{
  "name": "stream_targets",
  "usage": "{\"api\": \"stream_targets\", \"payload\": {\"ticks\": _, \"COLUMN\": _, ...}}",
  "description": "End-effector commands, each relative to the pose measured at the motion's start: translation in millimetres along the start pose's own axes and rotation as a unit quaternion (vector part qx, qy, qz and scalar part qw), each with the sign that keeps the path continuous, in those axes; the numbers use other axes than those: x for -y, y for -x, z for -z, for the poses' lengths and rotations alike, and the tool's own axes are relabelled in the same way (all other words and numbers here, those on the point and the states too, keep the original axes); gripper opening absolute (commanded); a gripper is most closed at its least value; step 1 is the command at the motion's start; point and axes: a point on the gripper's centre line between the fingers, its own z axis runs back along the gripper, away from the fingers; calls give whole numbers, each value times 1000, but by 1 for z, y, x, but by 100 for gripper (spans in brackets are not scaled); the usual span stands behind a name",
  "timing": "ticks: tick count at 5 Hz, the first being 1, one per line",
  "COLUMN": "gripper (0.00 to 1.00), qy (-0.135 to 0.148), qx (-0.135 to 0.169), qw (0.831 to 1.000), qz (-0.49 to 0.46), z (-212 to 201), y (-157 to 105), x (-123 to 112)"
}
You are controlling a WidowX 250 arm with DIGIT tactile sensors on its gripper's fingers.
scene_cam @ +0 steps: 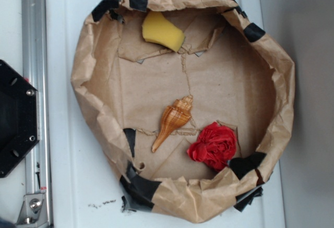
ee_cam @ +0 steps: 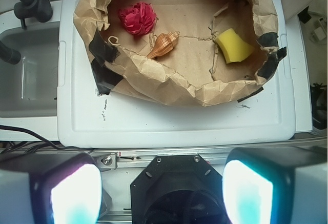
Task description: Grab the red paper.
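A crumpled red paper (scene_cam: pixel 212 146) sits untouched on the floor of a brown kraft-paper nest (scene_cam: pixel 104 118) patched with black tape, in the lower right of the exterior view and the upper left of the wrist view. Just beside it, on its left in the exterior view, lies an orange-striped seashell (scene_cam: pixel 174 120), close but apparently not touching. A yellow sponge (scene_cam: pixel 162 32) rests well apart, near the nest's top rim in the same view. The nest stands on a white table (scene_cam: pixel 78 186).

The robot's hand (ee_cam: pixel 161 188) shows only in the wrist view, as two pale, glowing fingers (ee_cam: pixel 74 193) at the bottom corners of the frame. They stand wide apart with nothing between them. The hand is far back from the nest, over the near edge of the table and the black base, and high enough for the camera to take in most of the nest.

By these pictures the job has barely begun: no approach has been made, and the reach over the paper wall, the descent and the pinch are all left to do.
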Motion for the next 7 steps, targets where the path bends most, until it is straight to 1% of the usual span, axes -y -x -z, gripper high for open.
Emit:
{"api": "stream_targets", "payload": {"ticks": 1, "gripper": 100, "qy": 0, "qx": 0, "qw": 1000, "qz": 0, "z": 0, "y": 0, "x": 0}}
{"api": "stream_targets", "payload": {"ticks": 2, "gripper": 100, "qy": -78, "qx": -8, "qw": 995, "qz": 69, "z": 34, "y": -44, "x": -2}}
{"api": "stream_targets", "payload": {"ticks": 3, "gripper": 100, "qy": -14, "qx": 16, "qw": 992, "qz": 121, "z": 60, "y": -79, "x": 1}}
{"api": "stream_targets", "payload": {"ticks": 4, "gripper": 100, "qy": 38, "qx": 20, "qw": 988, "qz": 151, "z": 86, "y": -108, "x": -8}}
{"api": "stream_targets", "payload": {"ticks": 5, "gripper": 100, "qy": 58, "qx": 49, "qw": 983, "qz": 166, "z": 108, "y": -131, "x": -8}}
{"api": "stream_targets", "payload": {"ticks": 6, "gripper": 100, "qy": 58, "qx": 78, "qw": 972, "qz": 212, "z": 132, "y": -146, "x": 10}}
{"api": "stream_targets", "payload": {"ticks": 7, "gripper": 100, "qy": 39, "qx": 89, "qw": 965, "qz": 242, "z": 160, "y": -156, "x": 33}}
